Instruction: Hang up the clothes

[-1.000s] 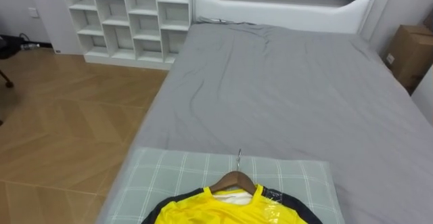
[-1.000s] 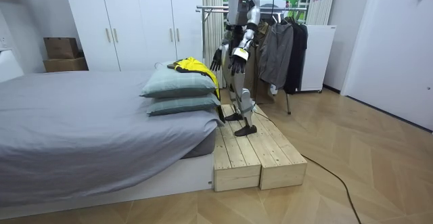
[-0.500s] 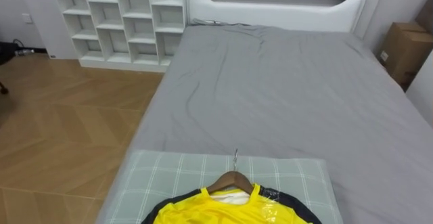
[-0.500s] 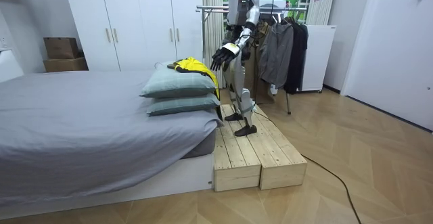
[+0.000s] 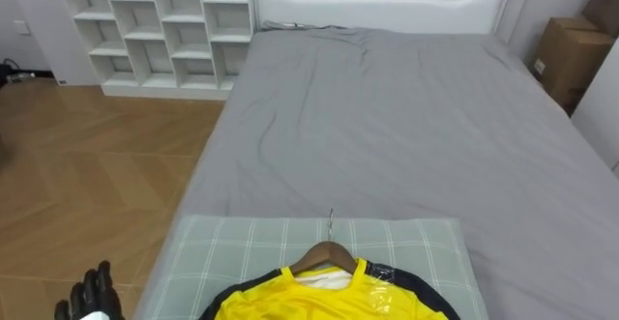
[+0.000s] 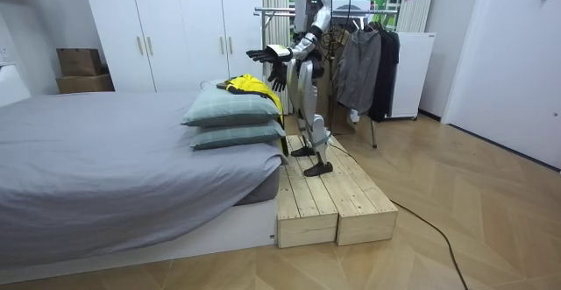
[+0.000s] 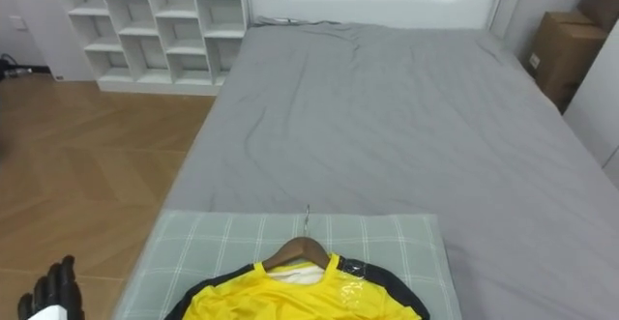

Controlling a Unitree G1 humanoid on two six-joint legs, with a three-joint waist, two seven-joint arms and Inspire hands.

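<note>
yellow shirt [image 5: 309, 303] on its wooden hanger [image 5: 327, 256] lies on the top pillow [image 5: 222, 250], hanger lying crosswise, hook pointing up the bed. left hand [image 5: 94, 293], fingers straight and empty, is the nearer one, off to the shirt's left and clear of it.

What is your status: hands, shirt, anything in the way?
Left hand open, beside the pillow. Right hand lower. Yellow shirt on its hanger, lying on pillow, ungrasped. Nothing blocking.
</note>
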